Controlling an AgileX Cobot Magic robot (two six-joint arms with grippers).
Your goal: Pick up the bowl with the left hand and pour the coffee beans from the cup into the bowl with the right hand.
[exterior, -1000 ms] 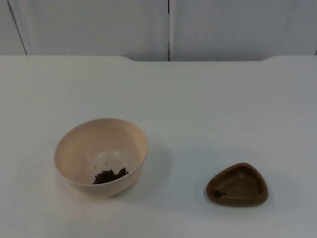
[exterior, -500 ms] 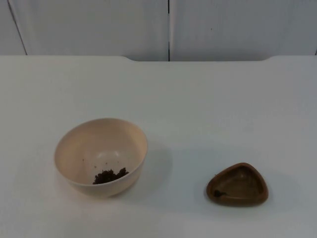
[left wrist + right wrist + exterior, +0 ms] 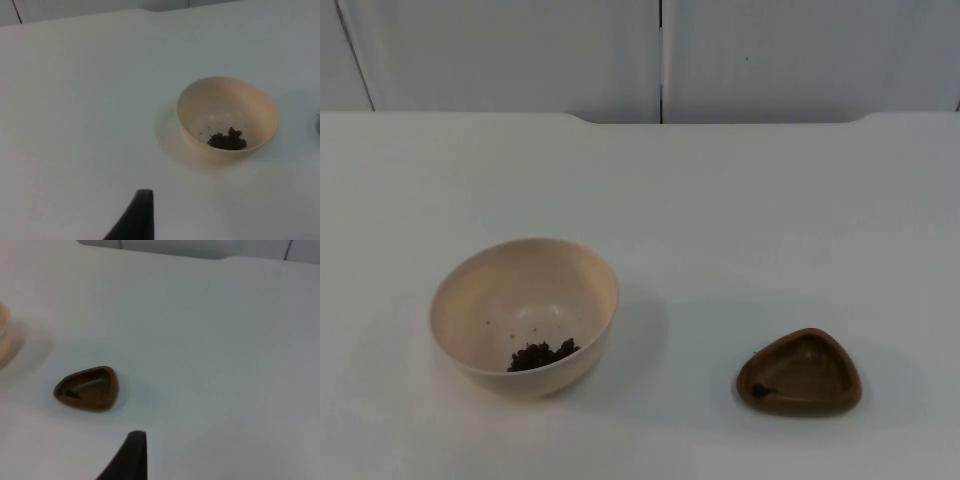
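Left wrist view: left gripper (image 3: 137, 216) hangs over the bare table (image 3: 720, 200), well apart from the bowl (image 3: 524, 315) and touching nothing. Grip state: can't tell, and it holds nothing I can see. Top view: bowl is cream, round, upright, sitting flat on the table around 8 o'clock of the tabletop, not lifted. Small dark pile of beans (image 3: 542, 354) lies inside it, on the floor at 6 o'clock against the near wall. A few loose specks sit higher up on the inner floor, and the rest of the inside is bare. Bowl's shadow falls at 3 o'clock. Cup (image 3: 800, 373) is at 4 o'clock from the bowl, well apart from it, with white table between them. It's brown, shallow, a rounded triangle, resting mouth up on the table. One small dark bit (image 3: 761, 390) lies inside at about 8 o'clock; can't tell what it is, and otherwise the cup's inner floor shows. Grey wall (image 3: 520, 50) closes the table at 12 o'clock, with a vertical seam near its middle. Right wrist view: right gripper (image 3: 131, 456) hangs above the table near the cup, apart from it, no contact. Grip state: can't tell here either.
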